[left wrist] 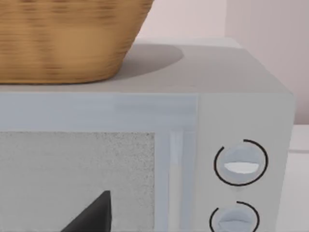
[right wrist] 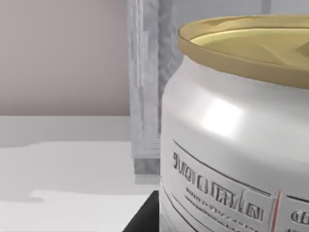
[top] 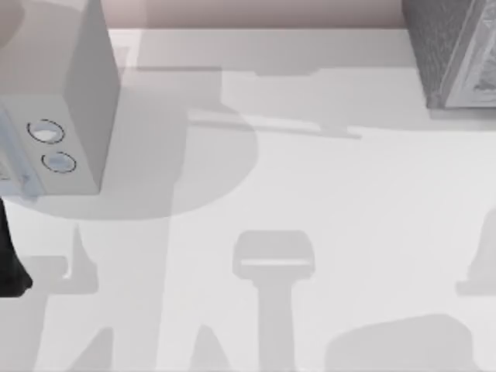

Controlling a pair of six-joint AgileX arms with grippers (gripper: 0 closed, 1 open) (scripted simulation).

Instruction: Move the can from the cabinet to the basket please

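The can (right wrist: 231, 145) stands upright and very close in the right wrist view, white with red label marks and a gold top. A dark part of my right gripper (right wrist: 145, 215) shows beside its lower side. Behind the can rises the grey cabinet (right wrist: 145, 72); in the top view the cabinet (top: 457, 54) is at the back right corner. A woven basket (left wrist: 63, 38) sits on top of a white microwave (left wrist: 241, 96). A dark part of my left gripper (left wrist: 94, 215) shows in front of the microwave door. My left arm (top: 9, 256) is at the left edge of the table.
The microwave (top: 70, 93) with two round dials stands at the table's left side. The white table (top: 310, 194) stretches between it and the cabinet, crossed by grey shadows.
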